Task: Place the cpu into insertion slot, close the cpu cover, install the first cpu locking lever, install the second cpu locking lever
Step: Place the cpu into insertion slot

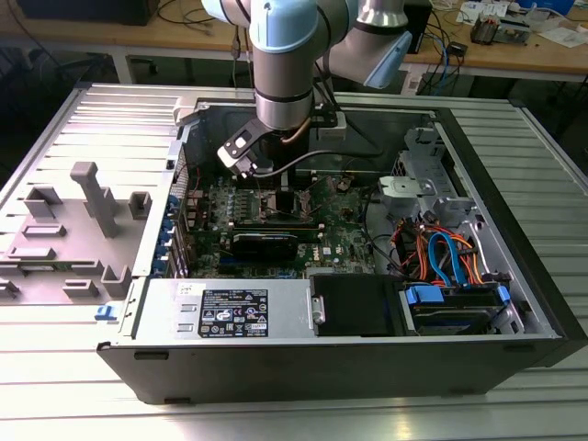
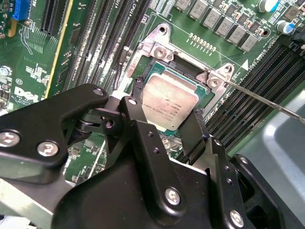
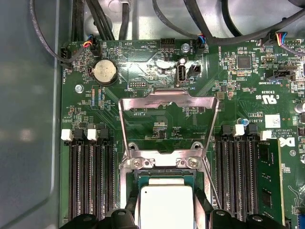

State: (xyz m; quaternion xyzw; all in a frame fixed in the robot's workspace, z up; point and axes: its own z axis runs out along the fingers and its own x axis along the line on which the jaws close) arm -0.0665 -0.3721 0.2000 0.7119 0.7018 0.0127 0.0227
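Observation:
The cpu (image 2: pixel 170 99), a pale silver square, lies flat over the insertion slot (image 2: pixel 159 46) on the green motherboard. My gripper (image 2: pixel 167 109) reaches down from above, its black fingers (image 2: pixel 137 90) pressed against two opposite edges of the chip. In the first wrist view the cpu (image 3: pixel 164 204) sits between the fingers (image 3: pixel 131 212) of the gripper (image 3: pixel 165 213), within the slot's silver rim (image 3: pixel 162 162). The cpu cover (image 3: pixel 169 101) stands swung open, away from the slot. A thin locking lever (image 2: pixel 267 102) juts out beside the slot. In the exterior view the gripper (image 1: pixel 276 193) is inside the open computer case.
Long black memory slots (image 3: pixel 90 181) flank the socket on both sides, with one memory stick (image 3: pixel 269 176) fitted. A coin battery (image 3: pixel 104 71) and cable plugs sit beyond the cover. The case holds bundled cables (image 1: pixel 441 257) and a power supply (image 1: pixel 230 312). Grey fixtures (image 1: pixel 92 197) stand at the exterior view's left.

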